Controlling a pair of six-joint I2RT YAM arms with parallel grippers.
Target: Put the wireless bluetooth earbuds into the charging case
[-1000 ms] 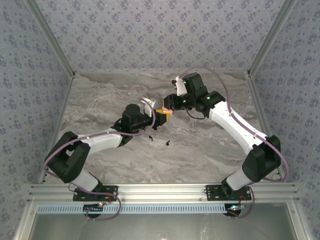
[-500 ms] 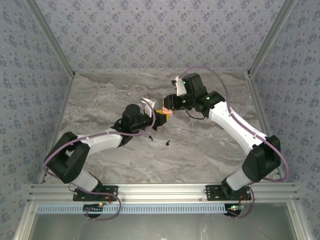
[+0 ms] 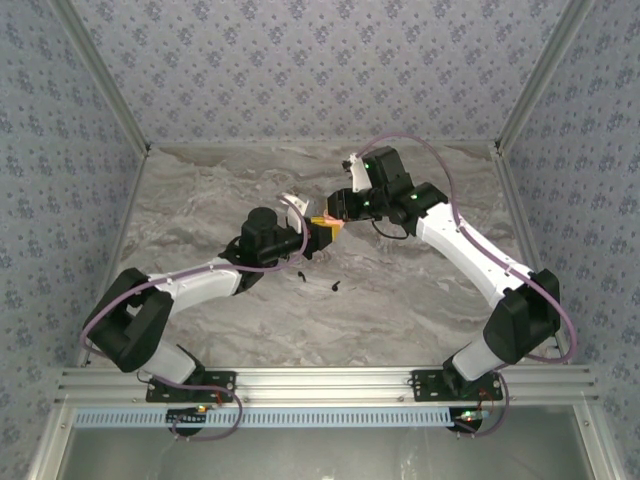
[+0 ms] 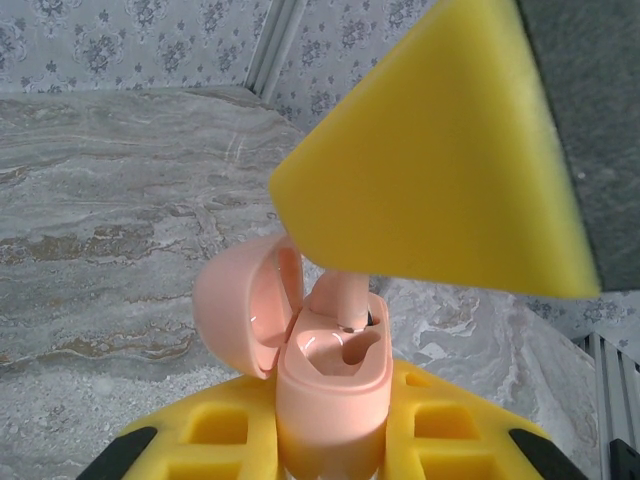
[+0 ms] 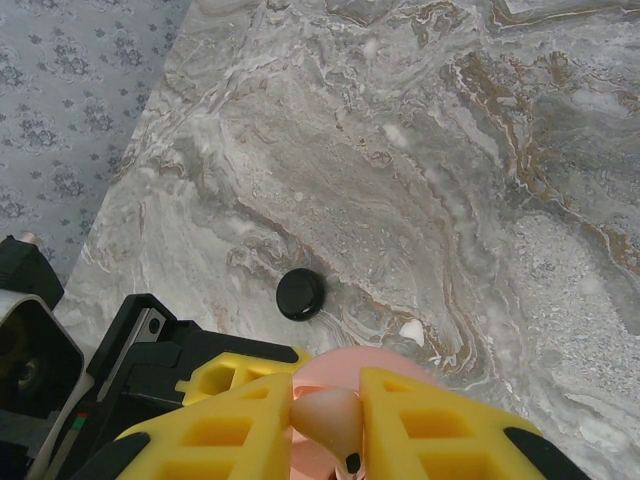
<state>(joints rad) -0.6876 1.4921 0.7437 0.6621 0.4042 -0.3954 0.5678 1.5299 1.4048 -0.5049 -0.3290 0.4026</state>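
With almost nothing moved since a second ago, the open charging case is kept clamped in the closed left pincer, and the pale pink earbud, gripped by the right pincer, is held only partly inside it, so seating is judged unfinished.

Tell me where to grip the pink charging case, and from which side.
Grip the charging case by its lower body, below the seam, coming from its closed end, as the left claw does. The lid stands open to one side of the sockets, so this probably leaves both free for the earbud.
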